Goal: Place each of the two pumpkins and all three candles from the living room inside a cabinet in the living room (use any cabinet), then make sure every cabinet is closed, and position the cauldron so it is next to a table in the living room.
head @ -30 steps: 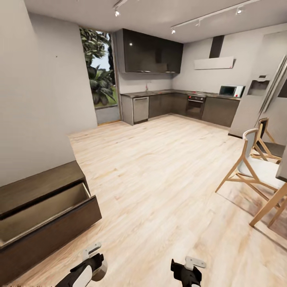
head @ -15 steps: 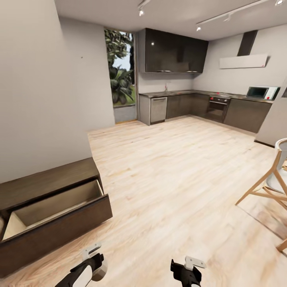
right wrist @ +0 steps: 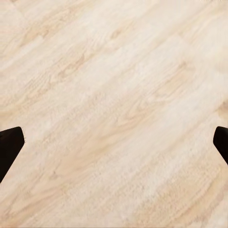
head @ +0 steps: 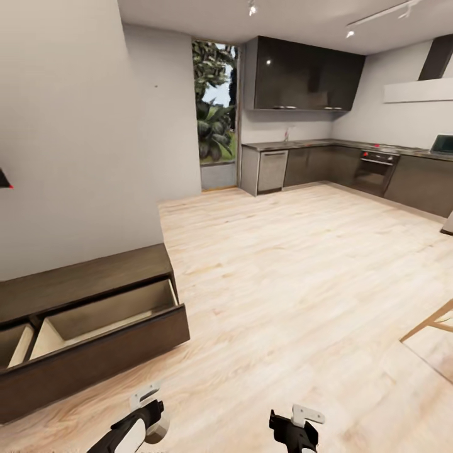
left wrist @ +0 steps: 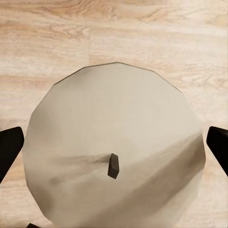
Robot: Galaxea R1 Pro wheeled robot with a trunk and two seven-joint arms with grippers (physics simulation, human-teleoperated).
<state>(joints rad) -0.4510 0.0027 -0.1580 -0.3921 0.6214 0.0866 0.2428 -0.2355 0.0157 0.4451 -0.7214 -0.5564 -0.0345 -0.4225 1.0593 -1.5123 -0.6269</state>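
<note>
The long dark brown cabinet (head: 88,280) stands against the wall at the left of the head view. Its right-hand drawer (head: 107,314) is pulled out, showing a pale beige inside with nothing visible in it, and a second drawer (head: 12,343) beside it is also out. In the left wrist view a whitish candle (left wrist: 114,109) with a dark wick is seen from above. My left gripper (left wrist: 114,152) is shut on it over the wooden floor. My right gripper (right wrist: 114,142) is open above bare floor. Both wrists (head: 146,412) show low in the head view.
Pale wood floor (head: 283,277) stretches ahead to a dark kitchen (head: 327,163) at the back, with a tall window (head: 217,113) to its left. A wooden chair leg (head: 433,321) pokes in at the right edge. A grey wall (head: 75,145) rises behind the cabinet.
The camera has turned left: the cabinet takes up more of the picture, a second open drawer has come into view, and the chairs have slid out on the right. The arms look unchanged.
</note>
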